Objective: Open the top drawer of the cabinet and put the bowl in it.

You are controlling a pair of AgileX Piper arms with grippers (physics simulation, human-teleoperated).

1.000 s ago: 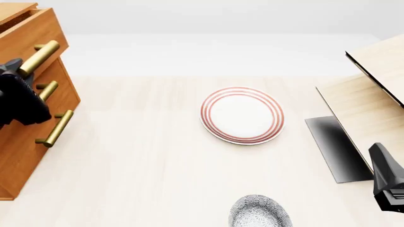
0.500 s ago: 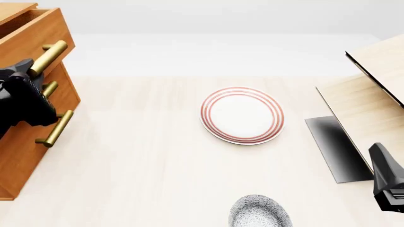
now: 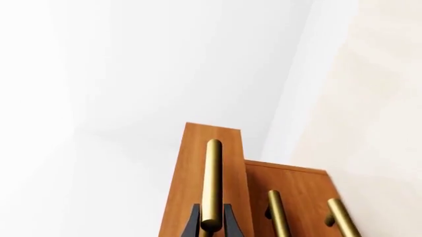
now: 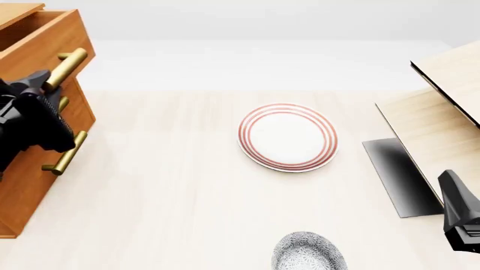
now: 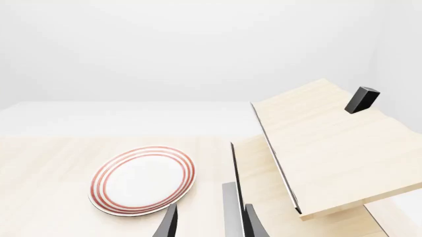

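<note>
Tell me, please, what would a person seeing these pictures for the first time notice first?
Probably the white plate with red rings, alone in the middle of the pale table. Next, the orange-brown cabinet at the far left, where the left gripper is closed on the brass handle of the top drawer, which stands partly pulled out. The speckled bowl sits at the near edge, not yet touched.

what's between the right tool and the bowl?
Nothing: in the front view only bare table separates the right tool from the bowl. The plate sits farther back, off that line.
</note>
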